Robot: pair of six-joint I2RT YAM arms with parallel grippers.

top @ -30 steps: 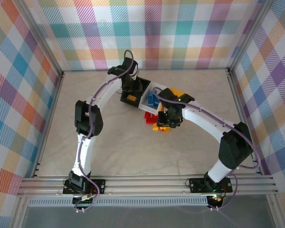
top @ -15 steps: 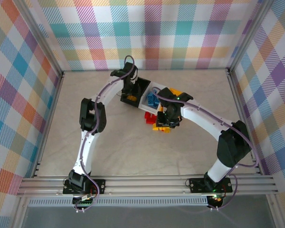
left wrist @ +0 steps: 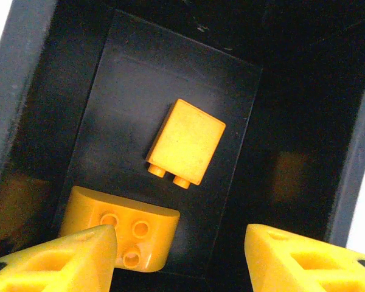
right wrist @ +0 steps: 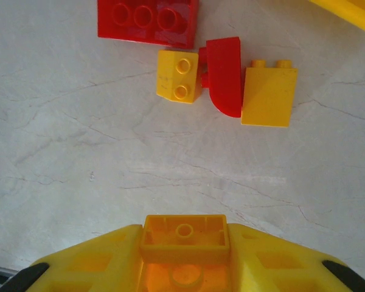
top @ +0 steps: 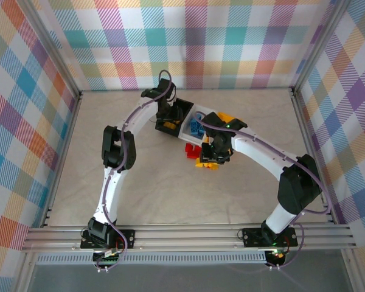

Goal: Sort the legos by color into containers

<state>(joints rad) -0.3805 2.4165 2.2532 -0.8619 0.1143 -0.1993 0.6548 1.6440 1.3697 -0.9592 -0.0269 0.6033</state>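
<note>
Yellow fingers frame both wrist views. Our left gripper (left wrist: 181,242) hangs over the black bin (left wrist: 170,61), its jaws standing apart with nothing between them. Two yellow legos lie on the bin's dark floor. A square yellow brick (left wrist: 185,143) lies on its side with two studs pointing toward the gripper. A rounded yellow brick (left wrist: 131,234) sits studs up at the near end. One left fingertip (left wrist: 85,249) overlaps that rounded piece, and we cannot tell whether they touch.

Our right gripper (right wrist: 184,243) is closed on a held yellow brick (right wrist: 184,230), pinched by its sides with the hollow underside facing the camera, over the pale, veined table (top: 146,182). We cannot tell whether the brick touches the surface.

Ahead of it a small cluster lies on the table. A wide red brick (right wrist: 147,21) is farthest off, with a small yellow brick (right wrist: 179,76) showing two studs just beside it. A curved red brick (right wrist: 224,76) is pressed against that one's side, and a plain yellow block (right wrist: 269,96) touches the curved piece on its other side.

From above we see the white bin (top: 199,111) between the black bin and the yellow bin (top: 226,117). Blue legos (top: 196,126) lie inside it, and the loose cluster sits just in front of it.
</note>
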